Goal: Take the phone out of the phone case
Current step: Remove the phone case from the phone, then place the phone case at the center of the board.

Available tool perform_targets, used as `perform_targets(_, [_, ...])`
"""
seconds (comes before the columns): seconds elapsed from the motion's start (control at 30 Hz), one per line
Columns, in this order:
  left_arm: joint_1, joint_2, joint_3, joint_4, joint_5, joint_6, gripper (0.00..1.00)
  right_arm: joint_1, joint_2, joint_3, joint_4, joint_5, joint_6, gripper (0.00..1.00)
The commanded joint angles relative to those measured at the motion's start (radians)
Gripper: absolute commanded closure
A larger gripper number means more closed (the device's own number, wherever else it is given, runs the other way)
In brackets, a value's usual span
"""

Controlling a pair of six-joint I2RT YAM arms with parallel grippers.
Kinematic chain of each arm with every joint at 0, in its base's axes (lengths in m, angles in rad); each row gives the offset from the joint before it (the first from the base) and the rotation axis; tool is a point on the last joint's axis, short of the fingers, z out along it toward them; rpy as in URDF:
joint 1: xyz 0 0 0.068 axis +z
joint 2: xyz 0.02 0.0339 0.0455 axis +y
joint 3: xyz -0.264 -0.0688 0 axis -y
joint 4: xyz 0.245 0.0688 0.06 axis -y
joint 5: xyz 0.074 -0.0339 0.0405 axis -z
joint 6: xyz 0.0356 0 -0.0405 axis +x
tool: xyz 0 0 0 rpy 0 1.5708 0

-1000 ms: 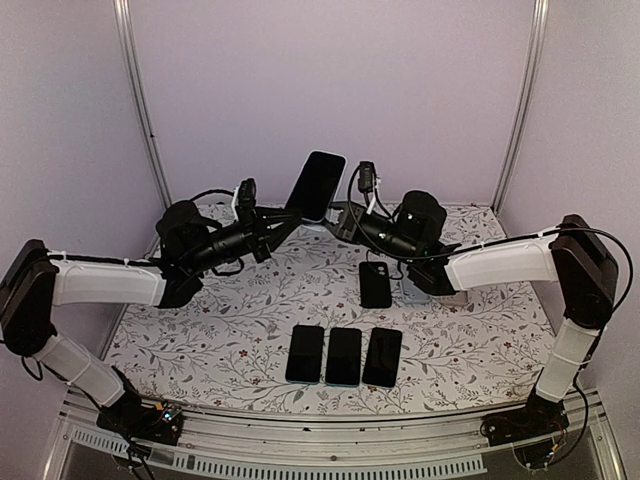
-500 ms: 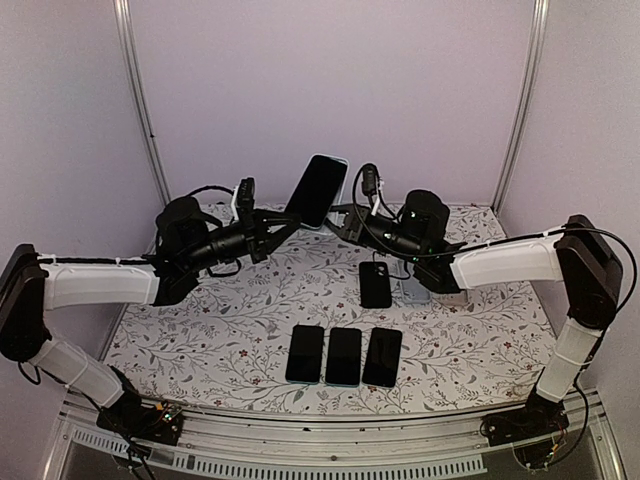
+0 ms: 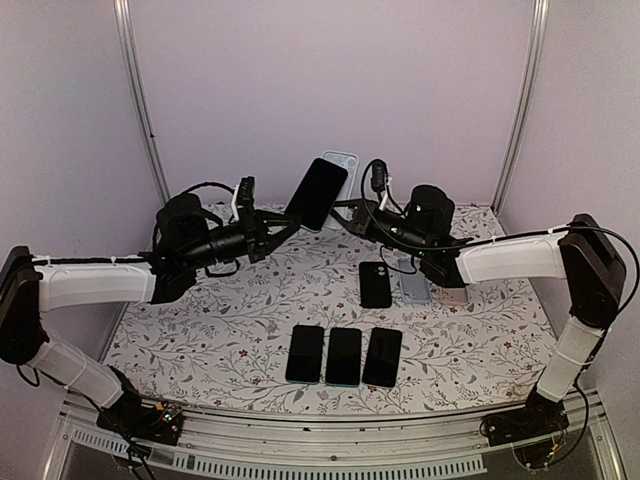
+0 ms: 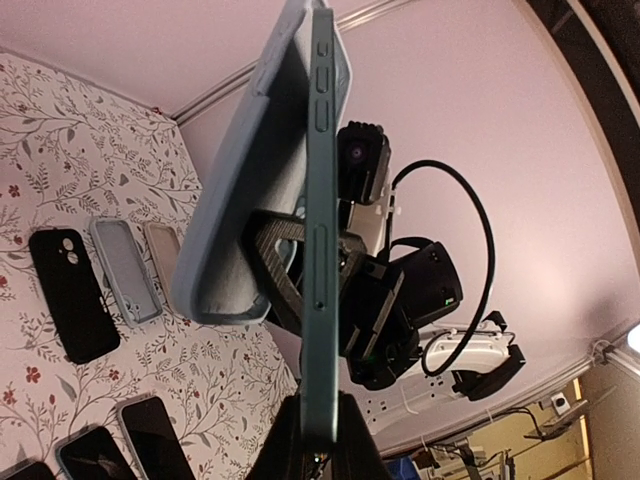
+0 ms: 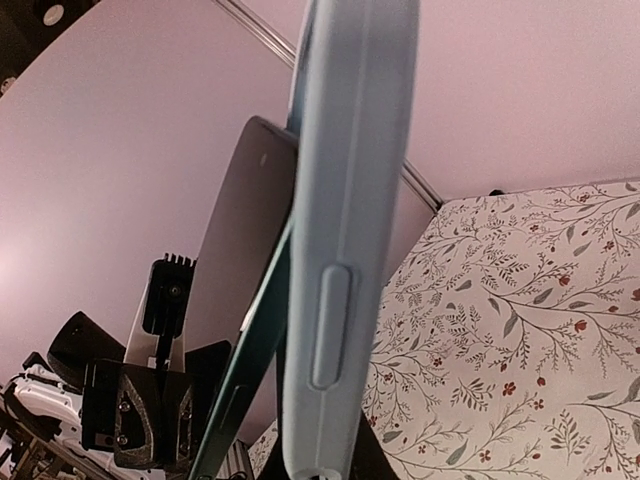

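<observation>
Above the back of the table, the phone point(image 3: 318, 192) hangs tilted with its dark screen facing the camera. My left gripper point(image 3: 281, 225) is shut on its lower end. In the left wrist view the phone point(image 4: 322, 230) is edge-on, a teal rim pinched at my left gripper point(image 4: 320, 440). The light blue phone case point(image 3: 338, 163) stands just behind the phone, apart from it at the top. My right gripper point(image 3: 352, 212) is shut on its lower end. The right wrist view shows the case point(image 5: 345, 250) edge-on with the phone point(image 5: 240, 290) beside it, angled away.
Three dark phones point(image 3: 344, 356) lie in a row near the front of the floral table. Behind them lie a black case point(image 3: 375, 284), a grey-blue case point(image 3: 414, 288) and a pale case point(image 3: 452, 295). Purple walls enclose the back and sides.
The case has come away from the phone's back and now shows behind its top edge. The right arm has shifted right and back with the case. The left arm keeps holding the phone.
</observation>
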Motion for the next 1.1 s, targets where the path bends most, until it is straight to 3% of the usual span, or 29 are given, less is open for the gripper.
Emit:
perform_targets(0.0, [-0.003, -0.045, 0.039, -0.012, -0.011, 0.063, 1.00, -0.022, -0.041, 0.009, 0.010, 0.030, 0.004, 1.00])
perform_targets(0.5, [-0.017, -0.088, 0.042, -0.076, -0.031, 0.133, 1.00, -0.037, -0.030, 0.032, -0.056, 0.020, 0.005, 1.00])
perform_targets(1.07, [-0.020, -0.146, 0.033, -0.136, -0.084, 0.174, 1.00, -0.073, 0.019, 0.080, -0.291, -0.029, 0.008, 1.00])
